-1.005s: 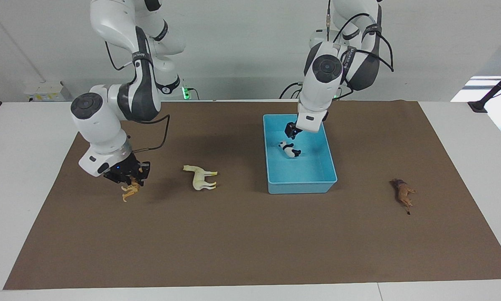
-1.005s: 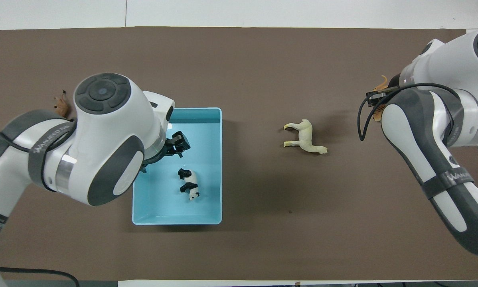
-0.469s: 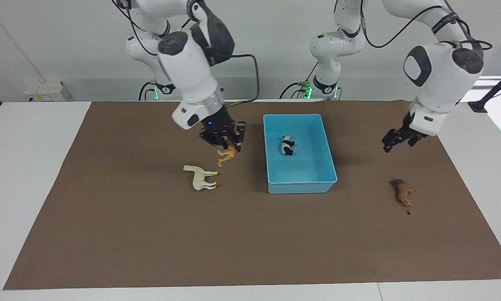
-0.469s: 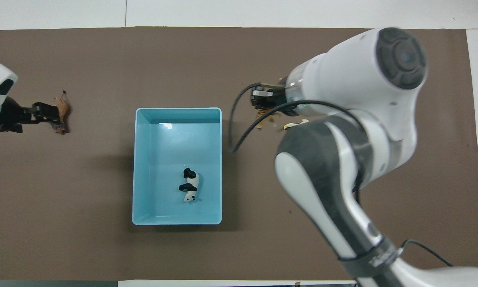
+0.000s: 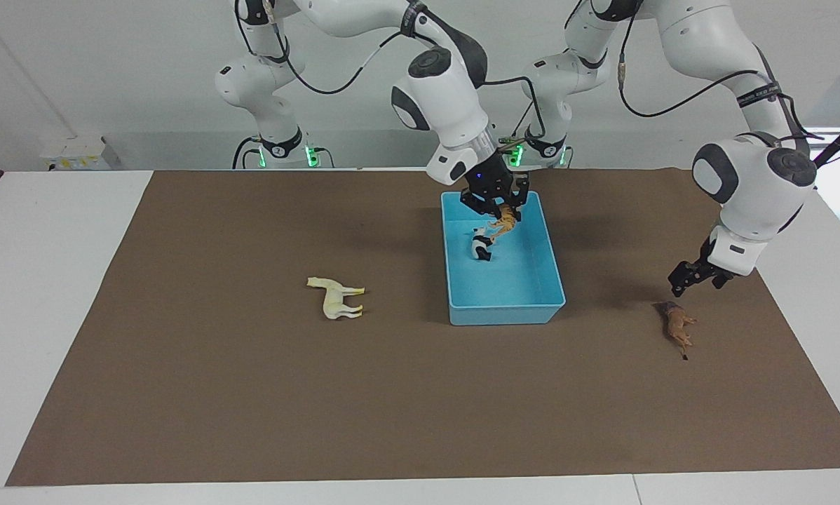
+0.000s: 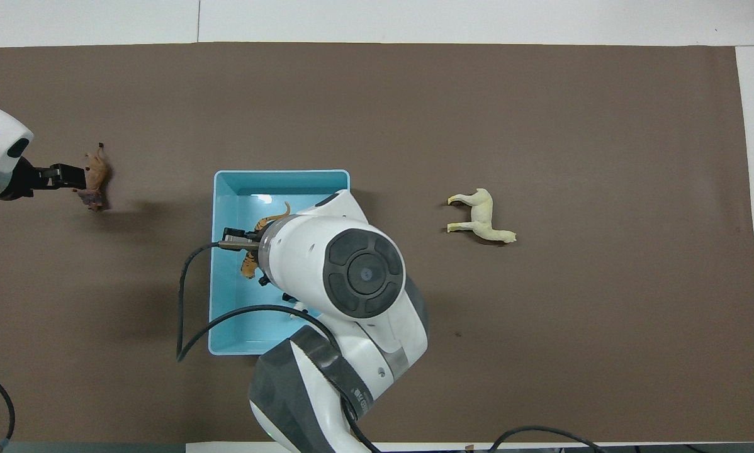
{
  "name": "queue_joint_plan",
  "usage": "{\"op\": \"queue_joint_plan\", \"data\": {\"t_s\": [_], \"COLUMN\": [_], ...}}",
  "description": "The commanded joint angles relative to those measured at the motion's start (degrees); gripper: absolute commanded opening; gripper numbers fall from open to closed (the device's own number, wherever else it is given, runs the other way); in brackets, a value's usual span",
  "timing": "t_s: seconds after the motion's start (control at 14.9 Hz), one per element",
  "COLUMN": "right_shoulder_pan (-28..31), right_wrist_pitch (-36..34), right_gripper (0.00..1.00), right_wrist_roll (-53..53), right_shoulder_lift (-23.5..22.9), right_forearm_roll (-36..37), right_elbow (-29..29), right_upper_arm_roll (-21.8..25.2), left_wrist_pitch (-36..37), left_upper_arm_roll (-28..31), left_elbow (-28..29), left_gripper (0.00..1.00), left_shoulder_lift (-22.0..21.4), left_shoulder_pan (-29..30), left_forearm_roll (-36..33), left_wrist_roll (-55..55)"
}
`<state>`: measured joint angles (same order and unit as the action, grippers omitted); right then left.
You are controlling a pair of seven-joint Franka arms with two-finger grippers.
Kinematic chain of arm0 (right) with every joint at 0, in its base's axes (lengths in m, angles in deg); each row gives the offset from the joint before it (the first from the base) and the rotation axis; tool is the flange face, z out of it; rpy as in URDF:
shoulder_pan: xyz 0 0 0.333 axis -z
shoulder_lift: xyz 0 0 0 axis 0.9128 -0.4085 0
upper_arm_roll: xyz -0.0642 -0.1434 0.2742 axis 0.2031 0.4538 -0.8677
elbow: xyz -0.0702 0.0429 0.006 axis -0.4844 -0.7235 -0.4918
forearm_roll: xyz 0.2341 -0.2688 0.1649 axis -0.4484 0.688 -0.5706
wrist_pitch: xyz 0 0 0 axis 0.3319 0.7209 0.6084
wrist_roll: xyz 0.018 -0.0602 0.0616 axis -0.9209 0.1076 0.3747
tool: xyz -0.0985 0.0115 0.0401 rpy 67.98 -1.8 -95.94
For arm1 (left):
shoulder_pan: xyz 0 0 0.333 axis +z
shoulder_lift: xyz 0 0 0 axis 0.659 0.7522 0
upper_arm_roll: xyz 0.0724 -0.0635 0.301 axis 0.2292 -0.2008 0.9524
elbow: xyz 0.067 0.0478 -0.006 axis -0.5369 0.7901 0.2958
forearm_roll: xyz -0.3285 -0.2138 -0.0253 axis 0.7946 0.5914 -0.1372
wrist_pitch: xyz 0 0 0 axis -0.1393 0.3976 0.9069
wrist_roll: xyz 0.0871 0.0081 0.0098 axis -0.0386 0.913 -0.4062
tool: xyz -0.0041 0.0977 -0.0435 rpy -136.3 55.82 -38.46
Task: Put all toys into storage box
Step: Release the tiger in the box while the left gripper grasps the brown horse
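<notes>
- Two white arms rise from bases at the robots' edge of the table [image 5: 41,280]. A green light [image 5: 313,156] glows at each base. A dark band on the left arm carries lettering too small to read.
- One storage box [image 5: 507,305], light blue, stands on the mat close to the robots' edge, slightly toward the left arm's end from the middle.
- The right gripper [image 5: 497,207] hangs over the middle of the box. Its fingers are clamped on the orange tiger [image 5: 504,223], which dangles above the box floor, clear of the walls.
- The panda [image 5: 482,247] lies inside the box, in the half nearer the robots, well below the hanging tiger and clear of it.
- The left gripper [image 5: 686,280] is low over the mat toward the left arm's end, just above the lion's head end. Its fingers are spread, with nothing between them.
- The cream horse [image 5: 336,297] lies on its side on the mat, beside the box toward the right arm's end and well apart from it.
- The dark brown lion [image 5: 676,324] lies on the mat toward the left arm's end, a little farther from the robots than the horse.
- Four toys in all: one in the box, one held over it and two on the mat.
- A brown mat [image 5: 252,393] covers most of the white table, and a plain pale wall [image 5: 76,70] backs the arms.
</notes>
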<state>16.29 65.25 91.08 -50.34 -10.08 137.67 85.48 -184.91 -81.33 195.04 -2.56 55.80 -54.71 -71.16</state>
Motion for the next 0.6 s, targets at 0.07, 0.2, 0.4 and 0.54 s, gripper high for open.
{"op": "queue_joint_plan", "data": {"t_s": [0.07, 0.2, 0.4, 0.54], "right_shoulder_pan": [-2.61, -2.43, -0.42, 2.21], "right_wrist_pitch": [2.82, 0.1, -8.32, -16.31], "right_gripper": [1.0, 1.0, 1.0, 1.0], "right_wrist_roll": [9.72, 10.98, 11.51, 10.46], "right_shoulder_lift": [-2.76, -2.76, -2.58, -0.84], "right_forearm_roll": [-0.35, -0.17, 1.75, 8.58], "right_elbow": [0.63, -0.51, -5.34, -6.49], "right_upper_arm_roll": [0.4, 0.75, 1.62, 3.2], "left_wrist_pitch": [-4.63, -4.98, -8.13, -11.21], "left_upper_arm_roll": [-0.74, -0.74, -0.65, -0.65], "left_elbow": [1.67, 2.37, 4.12, 6.58], "left_gripper": [1.0, 1.0, 1.0, 1.0], "left_shoulder_lift": [2.49, 2.66, 2.84, 2.84], "left_shoulder_pan": [0.72, 0.72, 0.8, 0.89], "left_forearm_roll": [0.08, 0.08, 0.08, 0.08], "left_wrist_roll": [-6.25, -9.34, -8.91, -9.0]}}
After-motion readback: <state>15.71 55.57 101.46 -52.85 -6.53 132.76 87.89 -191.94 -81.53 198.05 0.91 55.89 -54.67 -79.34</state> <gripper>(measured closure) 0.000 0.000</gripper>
